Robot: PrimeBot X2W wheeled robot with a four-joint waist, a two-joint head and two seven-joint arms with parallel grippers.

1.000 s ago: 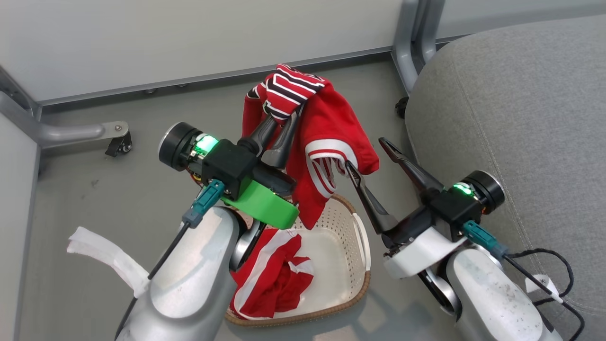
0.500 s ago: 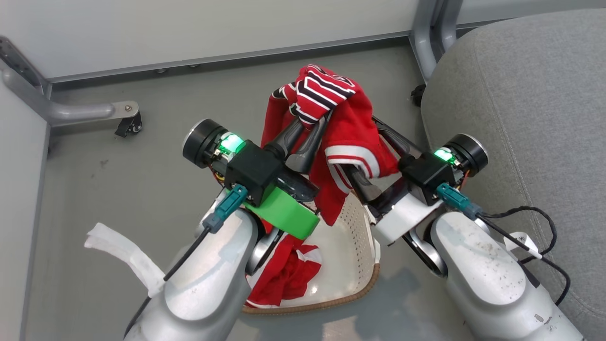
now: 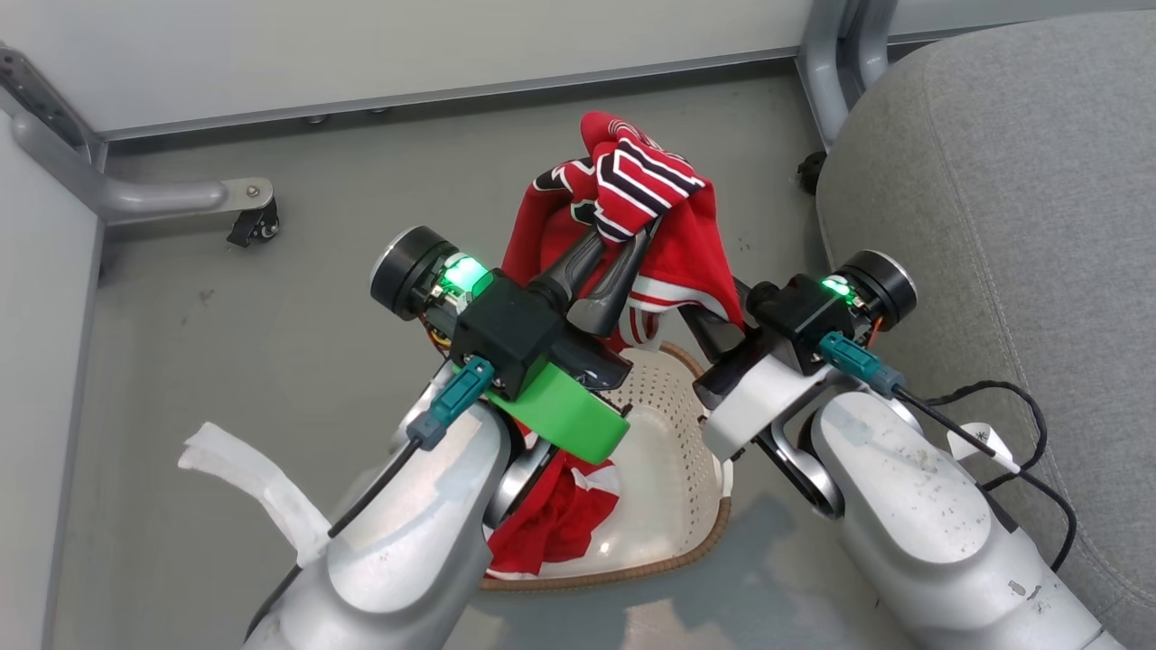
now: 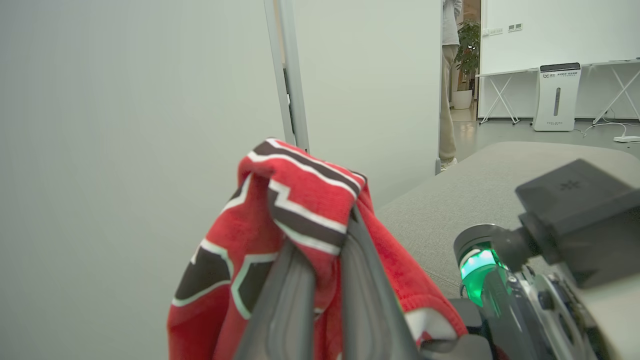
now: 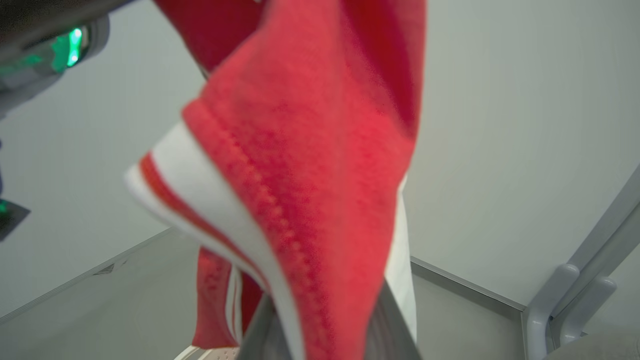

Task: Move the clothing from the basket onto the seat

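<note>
The right gripper point(image 5: 327, 320) has swung in, its fingers straddling the hem of the lifted garment point(image 3: 695, 257), though it's impossible to tell if they've clamped. The left gripper point(image 3: 646, 230) pinches its black-and-white printed part, so a two-handed carry to the seat point(image 3: 993, 181) looks next.

The clothing point(image 3: 686, 248) is matt knit cloth. The basket point(image 3: 668, 451) is smooth perforated plastic; the seat point(image 3: 1011, 181), coarse grey fabric.

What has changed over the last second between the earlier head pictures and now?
The right gripper, open and clear of the cloth a second ago, moved in toward the left gripper and now has the hanging hem of the lifted garment between its fingers; whether it has closed is unclear. The left gripper stayed shut on its black-and-white printed part. The second garment stayed in the basket. The head camera shifted slightly.
</note>
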